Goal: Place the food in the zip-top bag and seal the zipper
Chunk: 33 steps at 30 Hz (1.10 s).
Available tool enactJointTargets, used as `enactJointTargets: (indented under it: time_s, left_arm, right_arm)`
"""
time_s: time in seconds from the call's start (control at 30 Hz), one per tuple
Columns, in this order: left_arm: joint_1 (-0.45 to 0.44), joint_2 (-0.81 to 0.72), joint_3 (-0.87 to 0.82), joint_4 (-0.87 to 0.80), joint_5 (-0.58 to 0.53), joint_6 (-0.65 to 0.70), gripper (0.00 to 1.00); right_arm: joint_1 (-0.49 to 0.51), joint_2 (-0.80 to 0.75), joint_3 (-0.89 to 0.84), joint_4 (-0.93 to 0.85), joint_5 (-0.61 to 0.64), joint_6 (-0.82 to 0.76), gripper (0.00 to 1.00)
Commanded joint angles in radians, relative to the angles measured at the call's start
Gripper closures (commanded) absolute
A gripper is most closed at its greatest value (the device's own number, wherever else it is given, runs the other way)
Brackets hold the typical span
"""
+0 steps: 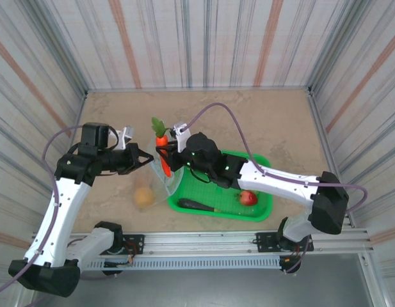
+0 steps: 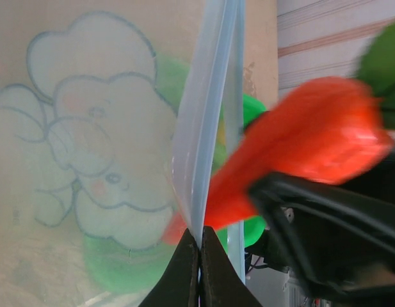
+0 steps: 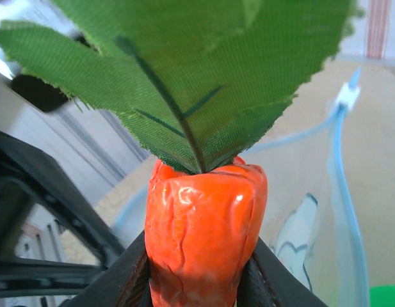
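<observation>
Top external view, centre: left gripper pinched on mouth edge of clear floppy zip-top bag; right gripper clamped on red carrot with green leaves, tip at mouth. Risk: carrot snags pale blue-green zipper strip, yanks bag from pinch.

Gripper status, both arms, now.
Left gripper: closed, pinching the edge of the zip-top bag.
Right gripper: closed on the carrot, leaves up.
</observation>
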Motion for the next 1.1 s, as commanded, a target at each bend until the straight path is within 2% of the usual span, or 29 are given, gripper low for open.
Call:
enactJointTargets:
  time_s: [0.0,0.2,0.33,0.53,0.87,0.93,1.0,1.07]
  left_arm:
    - [-0.005,0.003,0.038,0.043,0.027,-0.029,1.0]
    - [-0.005,0.002,0.046,0.056,-0.003,-0.029,1.0]
    - [-0.005,-0.003,0.037,0.056,-0.002,-0.029,1.0]
    - [-0.005,-0.01,0.019,0.053,-0.006,-0.023,1.0]
    - [-0.005,-0.027,0.012,0.027,-0.043,0.007,1.0]
    - [-0.004,-0.029,0.014,0.013,-0.058,0.025,1.0]
    - [-0.004,-0.033,0.013,-0.001,-0.067,0.038,1.0]
    - [-0.004,-0.038,0.008,-0.01,-0.079,0.045,1.0]
  right_arm:
    - [0.043,0.03,-0.007,0.044,0.045,0.063,0.71]
    - [0.075,0.079,-0.033,0.024,0.065,0.12,0.68]
    - [0.078,0.072,-0.03,0.01,0.076,0.103,0.47]
    - [0.069,0.05,-0.004,-0.049,0.093,0.051,0.34]
    - [0.061,-0.027,0.069,-0.16,0.096,-0.084,0.33]
    - [0.06,-0.046,0.118,-0.239,0.088,-0.138,0.33]
    - [0.059,-0.077,0.143,-0.291,0.027,-0.227,0.32]
    - [0.064,-0.12,0.141,-0.308,0.046,-0.281,0.33]
